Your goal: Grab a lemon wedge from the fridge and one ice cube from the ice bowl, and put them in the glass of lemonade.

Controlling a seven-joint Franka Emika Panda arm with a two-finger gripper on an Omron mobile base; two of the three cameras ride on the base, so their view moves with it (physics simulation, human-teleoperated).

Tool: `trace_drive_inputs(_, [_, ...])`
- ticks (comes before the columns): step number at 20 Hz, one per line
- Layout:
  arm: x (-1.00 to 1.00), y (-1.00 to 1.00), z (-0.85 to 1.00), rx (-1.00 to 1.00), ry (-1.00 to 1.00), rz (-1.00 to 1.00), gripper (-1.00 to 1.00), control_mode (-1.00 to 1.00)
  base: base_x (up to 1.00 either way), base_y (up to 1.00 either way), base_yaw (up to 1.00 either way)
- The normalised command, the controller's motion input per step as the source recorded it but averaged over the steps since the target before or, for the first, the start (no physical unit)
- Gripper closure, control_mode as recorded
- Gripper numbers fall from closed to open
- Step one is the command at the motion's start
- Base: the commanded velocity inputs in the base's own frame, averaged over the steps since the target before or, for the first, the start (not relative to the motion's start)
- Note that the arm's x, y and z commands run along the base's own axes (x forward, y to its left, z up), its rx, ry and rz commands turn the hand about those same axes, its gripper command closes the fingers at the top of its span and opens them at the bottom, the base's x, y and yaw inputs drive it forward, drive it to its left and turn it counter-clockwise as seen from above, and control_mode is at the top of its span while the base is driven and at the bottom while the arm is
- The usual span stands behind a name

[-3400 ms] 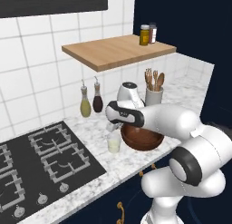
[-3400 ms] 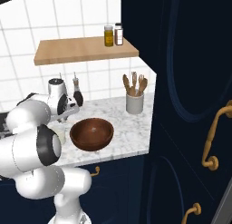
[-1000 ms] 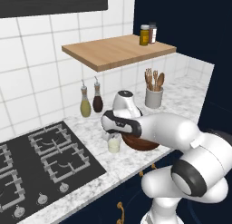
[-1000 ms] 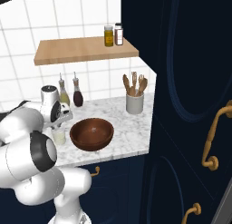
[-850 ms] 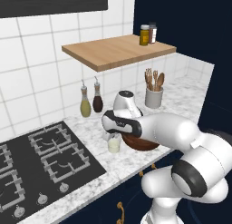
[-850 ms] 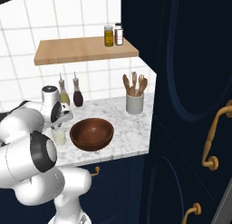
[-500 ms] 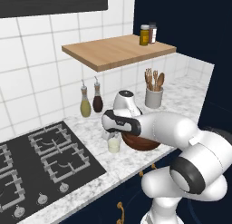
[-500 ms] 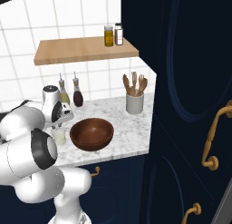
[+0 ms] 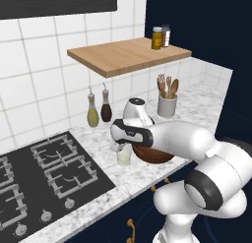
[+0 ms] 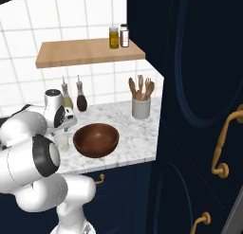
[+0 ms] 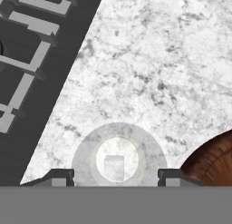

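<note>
Gripper [image 11: 116, 178] released, jaws apart over round clear glass of lemonade [image 11: 118, 158]; pale cube inside.

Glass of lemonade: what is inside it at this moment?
The hand view looks straight down into the glass: pale liquid with one small pale cube in it. No lemon wedge is discernible; whether anything lies under the cube cannot be told.

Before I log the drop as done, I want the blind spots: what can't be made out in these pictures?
- Fingers: hand view, tips in view, what is below them hidden by a grey band.
- Lemon wedge: hand view, one pale cube in the glass of lemonade; no wedge can be told apart.
- Ice bowl: left base view, the arm covers its inside; hand view, the right edge cuts it.
- Glass: right base view, half behind the arm.
</note>
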Motion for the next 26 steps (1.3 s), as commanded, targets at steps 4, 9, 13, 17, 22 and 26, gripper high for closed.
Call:
trace_drive_inputs(4, [0.00,0.00,0.00,0.00,0.00,0.00,-1.00,-1.00,0.00,0.00,0.00])
trace_drive_inputs(9, [-0.07,0.00,0.00,0.00,-0.01,0.00,-1.00,-1.00,0.00,0.00,0.00])
trace_drive_inputs(13, [-0.07,0.00,0.00,0.00,-0.02,0.00,-1.00,-1.00,0.00,0.00,0.00])
trace_drive_inputs(17, [-0.13,-0.09,0.00,0.03,-0.05,0.00,-1.00,-1.00,0.00,0.00,0.00])
trace_drive_inputs(22, [-0.31,-0.49,0.03,0.15,-0.06,-0.07,-1.00,-1.00,0.00,0.00,0.00])
trace_drive_inputs(26, [-0.16,-0.71,0.18,0.09,0.01,-0.12,-1.00,-1.00,0.00,0.00,0.00])
